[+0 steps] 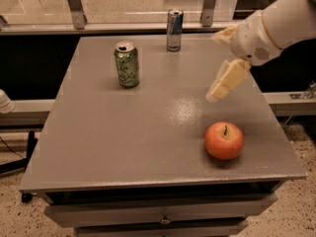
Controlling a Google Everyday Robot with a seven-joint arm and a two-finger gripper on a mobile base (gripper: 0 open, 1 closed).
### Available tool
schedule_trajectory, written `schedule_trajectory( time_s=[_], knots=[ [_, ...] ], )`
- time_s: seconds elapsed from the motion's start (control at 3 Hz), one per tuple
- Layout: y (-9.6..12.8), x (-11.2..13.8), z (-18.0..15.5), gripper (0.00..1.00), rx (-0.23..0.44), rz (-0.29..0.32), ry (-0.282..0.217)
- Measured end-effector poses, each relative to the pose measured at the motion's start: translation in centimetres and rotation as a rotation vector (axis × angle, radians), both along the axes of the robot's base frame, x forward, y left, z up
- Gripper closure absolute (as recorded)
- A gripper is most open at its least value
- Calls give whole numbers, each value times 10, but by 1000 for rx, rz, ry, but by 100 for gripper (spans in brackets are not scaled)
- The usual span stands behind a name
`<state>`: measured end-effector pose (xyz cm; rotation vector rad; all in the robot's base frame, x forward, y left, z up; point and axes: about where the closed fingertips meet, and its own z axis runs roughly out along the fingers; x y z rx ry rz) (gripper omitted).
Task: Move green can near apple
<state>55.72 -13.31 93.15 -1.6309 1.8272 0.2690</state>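
Note:
The green can (127, 64) stands upright on the grey table (123, 142), at the back left. The red-orange apple (224, 140) sits near the front right corner, far from the can. My gripper (216, 66) reaches in from the upper right and hovers above the table's right side, above and behind the apple and well to the right of the can. Its pale fingers (226, 81) are spread apart and hold nothing.
A slim blue-and-silver can (174, 29) stands at the table's back edge, right of the green can. Metal posts and a rail run behind the table. A drawer front lies under the table's front edge.

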Motion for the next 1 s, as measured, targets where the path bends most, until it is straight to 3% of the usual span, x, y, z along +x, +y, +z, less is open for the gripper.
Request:
schedule_trajectory(
  time_s=[0.33, 0.67, 1.0],
  knots=[
    [51, 32, -15, 0, 179, 104, -29],
    [97, 49, -24, 0, 310, 177, -55],
    [140, 68, -37, 0, 421, 190, -42]
  ],
)
